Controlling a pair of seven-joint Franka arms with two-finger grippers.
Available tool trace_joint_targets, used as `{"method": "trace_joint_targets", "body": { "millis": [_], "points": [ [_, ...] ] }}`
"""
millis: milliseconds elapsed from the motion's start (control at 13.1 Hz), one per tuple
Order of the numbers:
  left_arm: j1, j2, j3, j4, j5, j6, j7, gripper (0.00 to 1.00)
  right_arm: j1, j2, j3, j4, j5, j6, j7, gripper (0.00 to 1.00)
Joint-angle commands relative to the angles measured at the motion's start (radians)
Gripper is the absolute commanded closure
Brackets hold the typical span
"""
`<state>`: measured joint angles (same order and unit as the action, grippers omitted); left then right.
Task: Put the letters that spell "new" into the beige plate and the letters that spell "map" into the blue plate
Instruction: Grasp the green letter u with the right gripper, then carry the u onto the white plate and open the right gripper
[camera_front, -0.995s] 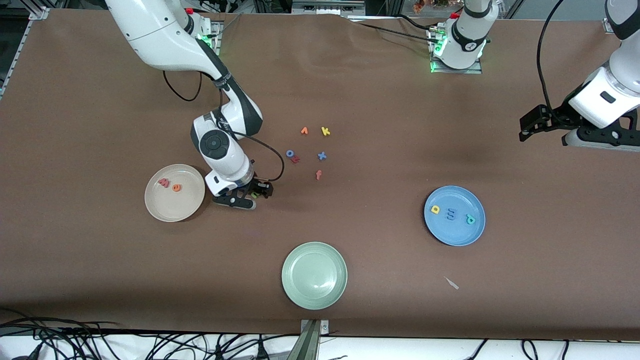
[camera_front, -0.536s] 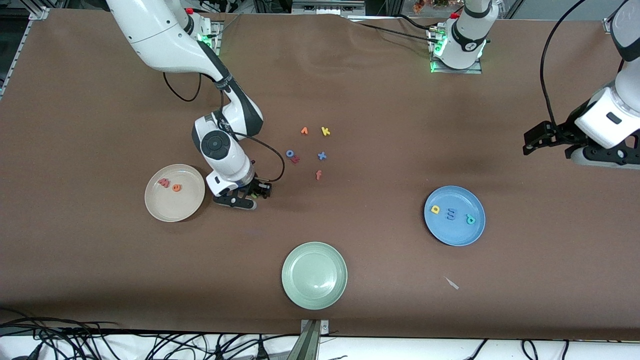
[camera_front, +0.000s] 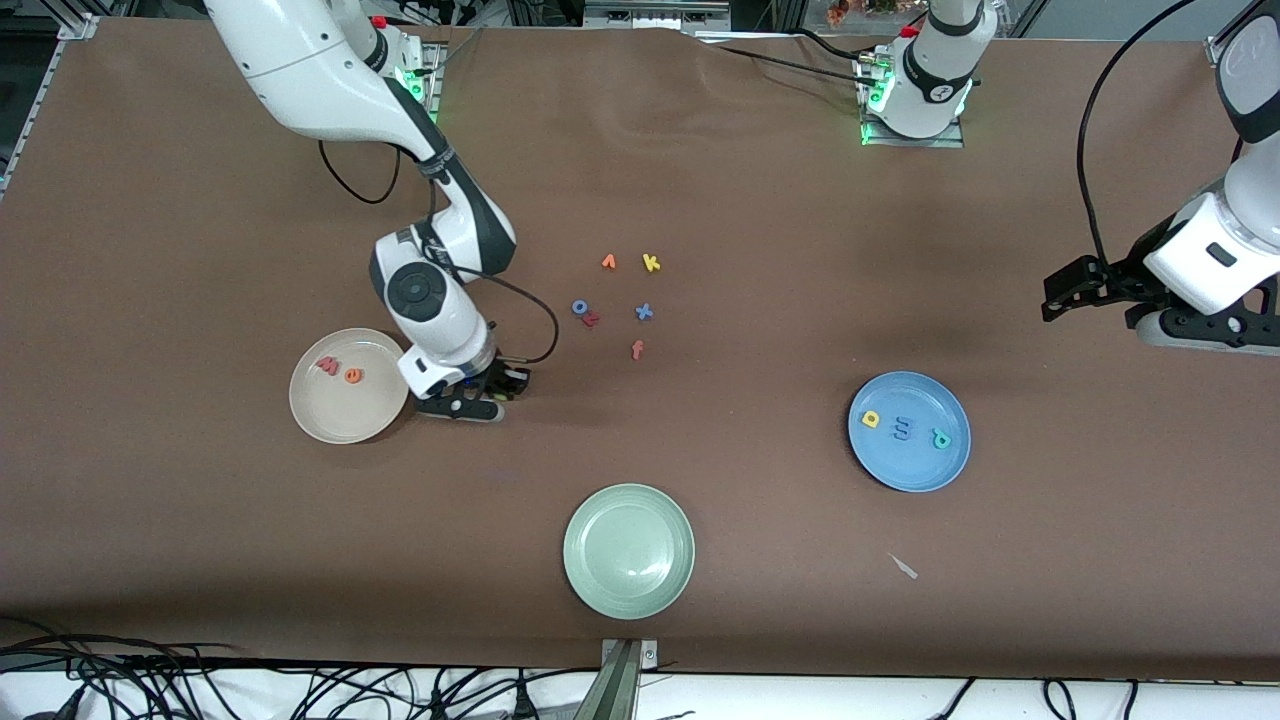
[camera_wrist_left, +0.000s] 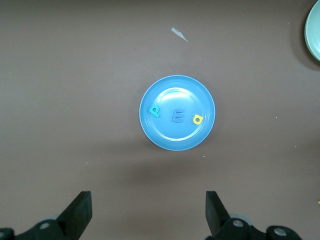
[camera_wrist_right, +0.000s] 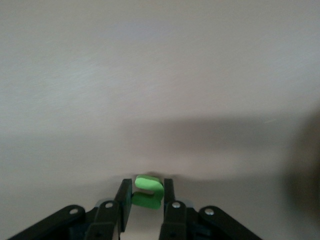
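Beside beige plate (camera_front: 310, 415) | right gripper (camera_wrist_right: 145, 196) clamps green n (camera_wrist_right: 147, 192) | left gripper (camera_wrist_left: 147, 212) open

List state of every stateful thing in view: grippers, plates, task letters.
right gripper: shut on the green n, beside the beige plate
left gripper: open, empty, waiting above the table
beige plate: holds pink w and orange e
blue plate: holds yellow a, blue m, teal p
green plate: empty
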<state>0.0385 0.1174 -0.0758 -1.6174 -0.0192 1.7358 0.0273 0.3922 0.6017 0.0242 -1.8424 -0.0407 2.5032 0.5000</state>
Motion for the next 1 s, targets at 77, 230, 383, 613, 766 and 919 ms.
{"method": "trace_joint_targets", "body": {
  "millis": [77, 230, 383, 613, 766, 919],
  "points": [
    [0.009, 0.028, 0.002, 0.043, -0.022, -0.019, 0.014, 0.00, -0.082, -0.163, -0.062, -0.050, 0.007, -0.203, -0.315, 0.99],
    [0.009, 0.028, 0.002, 0.043, -0.022, -0.019, 0.014, 0.00, -0.127, -0.227, -0.082, -0.131, 0.012, -0.210, -0.411, 0.96],
    [0.006, 0.030, 0.002, 0.044, -0.022, -0.019, 0.014, 0.00, -0.145, -0.253, -0.084, -0.199, 0.016, -0.173, -0.414, 0.76],
    [0.003, 0.031, 0.002, 0.043, -0.021, -0.019, 0.014, 0.00, -0.145, -0.255, -0.084, -0.207, 0.019, -0.156, -0.402, 0.07],
    [0.004, 0.031, 0.002, 0.044, -0.022, -0.019, 0.014, 0.00, -0.145, -0.258, -0.086, -0.195, 0.035, -0.159, -0.403, 0.01],
    [0.006, 0.031, 0.002, 0.044, -0.022, -0.018, 0.014, 0.00, -0.145, -0.278, -0.086, -0.154, 0.035, -0.196, -0.403, 0.01]
  ]
}}
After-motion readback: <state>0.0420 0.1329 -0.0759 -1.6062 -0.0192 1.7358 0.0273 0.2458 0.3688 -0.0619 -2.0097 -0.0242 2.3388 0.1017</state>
